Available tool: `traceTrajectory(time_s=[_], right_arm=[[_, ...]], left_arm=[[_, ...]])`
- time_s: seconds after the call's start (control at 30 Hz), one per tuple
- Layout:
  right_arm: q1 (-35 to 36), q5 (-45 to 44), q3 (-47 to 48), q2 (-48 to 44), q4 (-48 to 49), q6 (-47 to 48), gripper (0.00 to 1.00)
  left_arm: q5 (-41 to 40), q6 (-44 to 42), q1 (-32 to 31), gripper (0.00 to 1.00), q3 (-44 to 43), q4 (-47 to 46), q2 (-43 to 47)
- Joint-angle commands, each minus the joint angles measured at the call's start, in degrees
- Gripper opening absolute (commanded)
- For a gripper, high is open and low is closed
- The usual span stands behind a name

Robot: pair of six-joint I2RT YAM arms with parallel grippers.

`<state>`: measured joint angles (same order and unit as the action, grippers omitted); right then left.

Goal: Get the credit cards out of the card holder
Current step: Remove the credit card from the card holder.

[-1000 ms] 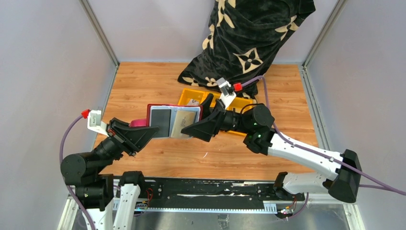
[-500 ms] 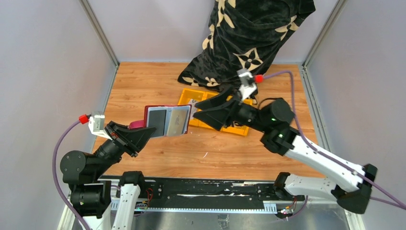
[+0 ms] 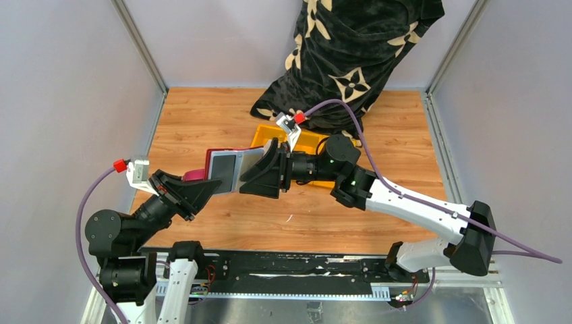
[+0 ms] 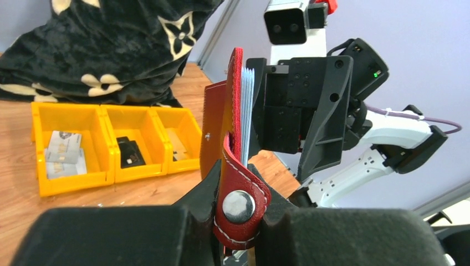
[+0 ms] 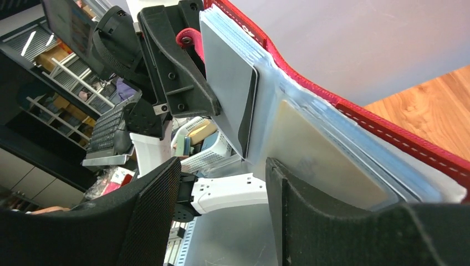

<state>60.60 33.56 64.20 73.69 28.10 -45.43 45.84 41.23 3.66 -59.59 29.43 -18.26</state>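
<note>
I'm working in a lab test cell: grey panel walls (image 3: 67, 101) on aluminium posts (image 3: 138, 44) enclose my wooden tabletop (image 3: 202, 115), cluttered shelving (image 5: 66, 72) beyond.

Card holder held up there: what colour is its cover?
Red card holder, white stitching; best in left wrist view.

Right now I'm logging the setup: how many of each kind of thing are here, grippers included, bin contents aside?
Card holder: 1
Yellow bins: 3
Black patterned cloth: 1
Grippers: 2 (left gripper, right gripper)
Total: 7

card holder (image 3: 226, 170): partly hidden behind right claw (image 3: 253, 177) | yellow bins (image 3: 263, 137): mostly covered by right arm (image 3: 405, 202)
</note>
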Motion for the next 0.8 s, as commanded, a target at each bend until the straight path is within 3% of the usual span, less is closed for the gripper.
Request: traceTrajectory(time_s=[0.0, 0.2, 0.33, 0.43, 0.6, 0.77], right_arm=[[0.64, 1.76, 2.66, 2.59, 3.83, -2.33, 0.62], [-0.55, 4.22, 5.72, 1.63, 0.96, 0.15, 0.56], [-1.89, -2.09, 10.87, -6.96, -16.19, 16.22, 0.70], [-1.97, -5.35, 13.56, -9.76, -22.63, 24.21, 0.78], [-1.98, -5.52, 13.40, -8.74, -23.10, 30.43, 0.85], [-1.98, 3.20, 12.01, -6.82, -20.09, 30.87, 0.85]], left_arm=[[5.29, 5.28, -0.06, 0.12, -0.35, -7.12, -0.28], [8.38, 3.51, -0.06, 0.12, -1.12, -7.06, -0.04], [10.56, 0.17, -0.06, 0.12, -2.13, -3.82, -0.07], [12.14, 0.37, -0.06, 0.12, -2.03, -3.77, -0.02], [14.70, 3.47, -0.06, 0.12, -1.13, -6.92, -0.10], [16.69, 3.62, -0.06, 0.12, -1.81, -6.67, -0.18]])
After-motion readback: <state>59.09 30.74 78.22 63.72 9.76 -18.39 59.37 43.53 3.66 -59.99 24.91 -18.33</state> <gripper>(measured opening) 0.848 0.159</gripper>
